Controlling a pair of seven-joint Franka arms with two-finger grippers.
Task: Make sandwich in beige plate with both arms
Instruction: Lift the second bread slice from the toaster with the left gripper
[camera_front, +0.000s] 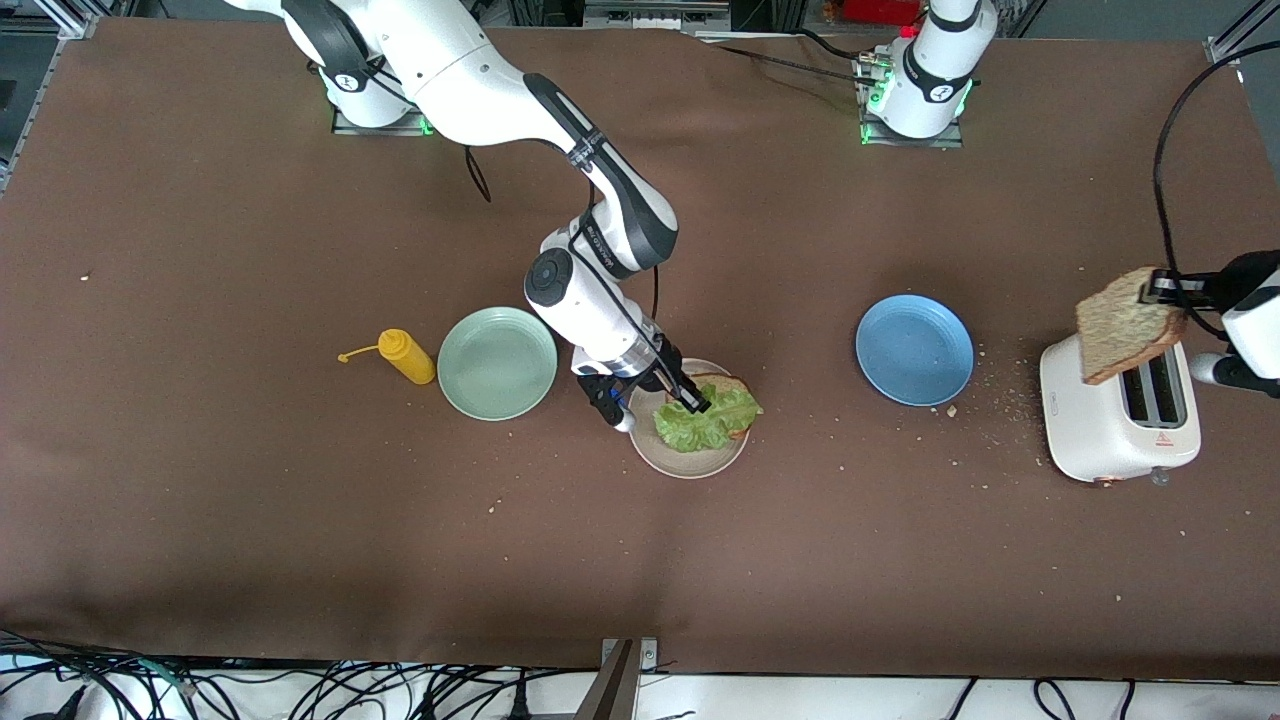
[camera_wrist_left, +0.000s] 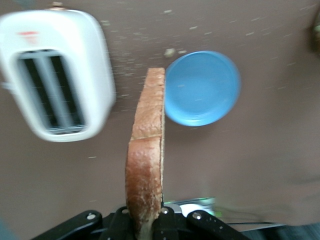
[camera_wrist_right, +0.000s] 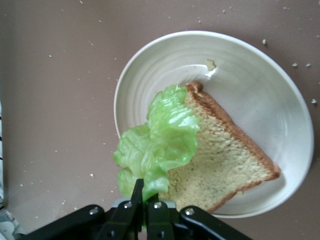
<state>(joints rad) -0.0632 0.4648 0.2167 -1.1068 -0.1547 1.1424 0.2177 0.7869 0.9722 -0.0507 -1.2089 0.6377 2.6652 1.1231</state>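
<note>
Lettuce (camera_wrist_right: 157, 145) is pinched by the right gripper (camera_wrist_right: 144, 200) over the bread (camera_wrist_right: 225, 160) on the beige plate (camera_wrist_right: 150, 70) (should be centred before release); second slice (camera_front: 1125, 325) is clamped by the left gripper (camera_front: 1165, 290) above the toaster (camera_front: 1085, 420).

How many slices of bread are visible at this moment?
2. One slice is held by the left hand above the toaster. The other slice lies on the beige plate, partly under the lettuce.
</note>
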